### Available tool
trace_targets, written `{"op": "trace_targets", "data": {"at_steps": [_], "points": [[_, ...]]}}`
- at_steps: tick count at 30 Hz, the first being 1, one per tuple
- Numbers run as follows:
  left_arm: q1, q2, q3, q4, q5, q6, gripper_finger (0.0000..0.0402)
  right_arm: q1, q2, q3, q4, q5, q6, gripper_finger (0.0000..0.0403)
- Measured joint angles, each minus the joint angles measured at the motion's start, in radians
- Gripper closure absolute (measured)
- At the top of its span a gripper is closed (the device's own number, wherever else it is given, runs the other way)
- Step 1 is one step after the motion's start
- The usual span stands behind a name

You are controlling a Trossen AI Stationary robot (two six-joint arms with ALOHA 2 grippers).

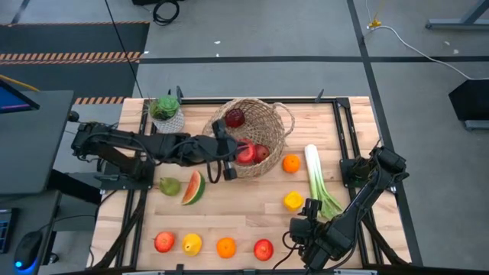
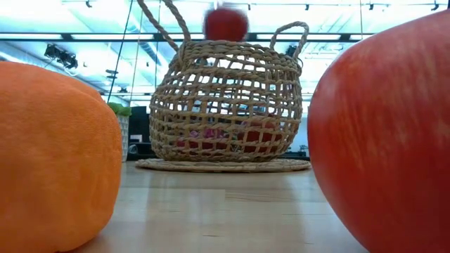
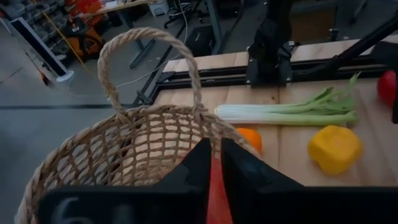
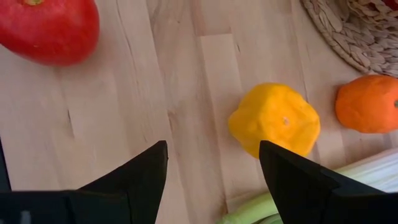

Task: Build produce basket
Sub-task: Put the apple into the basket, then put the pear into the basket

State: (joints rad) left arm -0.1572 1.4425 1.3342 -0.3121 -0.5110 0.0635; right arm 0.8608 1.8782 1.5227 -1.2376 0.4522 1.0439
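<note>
The table (image 1: 229, 221) is pale wood with a dark arm at each side. The left arm (image 1: 130, 149) stretches across to the basket (image 1: 276, 116), which stands at the far middle of the table. The left gripper (image 3: 216, 148) hangs over the basket's near rim. Its fingers (image 3: 242, 171) have only a thin slit between them, and something red shows through it. I cannot tell whether they are gripping it or have let go.

The right arm (image 1: 367, 191) is folded at the near right corner. The right gripper (image 4: 213, 146) hovers low over bare wood with its fingers spread and nothing between them.

A red apple (image 1: 234, 118) is in the air above the basket. At table level it shows just above the rim, blurred. More red fruit (image 1: 260, 153) lies at the bottom.

The leek (image 1: 315, 177) lies right of the basket, pointing toward the right gripper. A potted plant (image 1: 166, 114) stands left of the basket. The watermelon slice (image 1: 193, 188) and the pear (image 1: 169, 186) lie side by side under the left arm.

One orange (image 1: 291, 163) sits just beside the basket, and a yellow bell pepper (image 1: 293, 201) lies near the right gripper. Along the near edge is a row of four: an edge apple (image 1: 163, 242), a lemon (image 1: 192, 244), a second orange (image 1: 226, 247) and a last apple (image 1: 263, 249).
</note>
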Motion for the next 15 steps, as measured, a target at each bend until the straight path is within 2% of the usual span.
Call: {"op": "trace_targets", "data": {"at_steps": [9, 15], "points": [[0.024, 0.0, 0.0, -0.017, 0.0, -0.002, 0.0305, 0.0, 0.0, 0.0, 0.004, 0.0, 0.0, 0.0144], [-0.049, -0.024, 0.0, -0.026, 0.017, -0.024, 0.0296, 0.0, 0.0, 0.0, 0.003, 0.0, 0.0, 0.0144]]}}
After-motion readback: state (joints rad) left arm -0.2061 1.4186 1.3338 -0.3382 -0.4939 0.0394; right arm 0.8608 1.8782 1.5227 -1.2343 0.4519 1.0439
